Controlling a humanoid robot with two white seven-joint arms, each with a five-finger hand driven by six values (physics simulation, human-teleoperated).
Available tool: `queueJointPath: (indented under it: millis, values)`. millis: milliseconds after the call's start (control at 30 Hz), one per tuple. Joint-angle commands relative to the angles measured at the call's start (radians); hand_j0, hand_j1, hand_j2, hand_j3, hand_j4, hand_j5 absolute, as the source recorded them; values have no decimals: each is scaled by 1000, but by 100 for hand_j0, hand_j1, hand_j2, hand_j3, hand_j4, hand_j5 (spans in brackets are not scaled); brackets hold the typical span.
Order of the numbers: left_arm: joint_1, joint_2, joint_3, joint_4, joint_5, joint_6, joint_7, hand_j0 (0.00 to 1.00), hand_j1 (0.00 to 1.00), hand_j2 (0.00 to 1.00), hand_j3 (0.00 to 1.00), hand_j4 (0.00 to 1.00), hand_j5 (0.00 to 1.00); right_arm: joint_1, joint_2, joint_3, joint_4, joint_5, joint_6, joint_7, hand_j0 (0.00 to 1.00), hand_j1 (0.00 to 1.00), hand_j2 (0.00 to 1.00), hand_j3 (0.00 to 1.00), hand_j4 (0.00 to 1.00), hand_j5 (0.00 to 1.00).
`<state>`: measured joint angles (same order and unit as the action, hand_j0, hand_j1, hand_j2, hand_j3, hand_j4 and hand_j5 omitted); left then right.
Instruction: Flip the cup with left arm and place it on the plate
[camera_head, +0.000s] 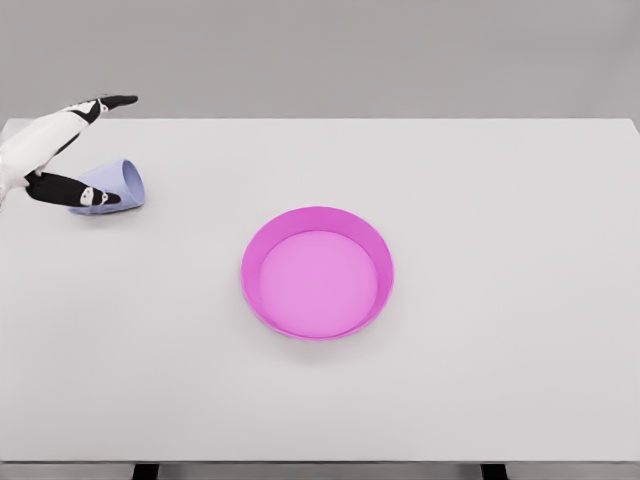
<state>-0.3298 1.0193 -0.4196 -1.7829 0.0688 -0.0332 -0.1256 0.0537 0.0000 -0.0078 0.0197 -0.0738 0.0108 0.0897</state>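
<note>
A pale blue cup (118, 184) lies on its side at the far left of the white table (500, 200), its mouth facing right. My left hand (95, 150) comes in from the left edge right at the cup. Its fingers are spread: the thumb (75, 190) rests along the cup's near side, and a finger (100, 105) points up and right above the cup. Part of the cup's left end is hidden behind the hand. A magenta plate (372, 240) with a raised rim sits near the table's middle, well to the right of the cup.
The table's far edge runs just behind the hand, and its front edge lies along the bottom of the view.
</note>
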Motion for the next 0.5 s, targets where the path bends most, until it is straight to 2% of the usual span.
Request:
queueJointPath:
  millis: [0,167,267,467]
  values:
    - [-6,7,-71,-7,49,134,-12,100,100,100,100,100,100,0,0,0,0,0,0,-1,100,100,100,100,100,100]
    - [-69,-1,-120,10,137,268,-12,100,100,100,100,100,100,0,0,0,0,0,0,1,100,100,100,100,100,100]
    - [-95,-2,-128,23,140,274,-14,100,100,100,100,100,100,0,0,0,0,0,0,1,100,100,100,100,100,100]
    - [-166,-5,-209,48,141,361,-26,100,100,100,100,100,100,0,0,0,0,0,0,1,100,100,100,100,100,100]
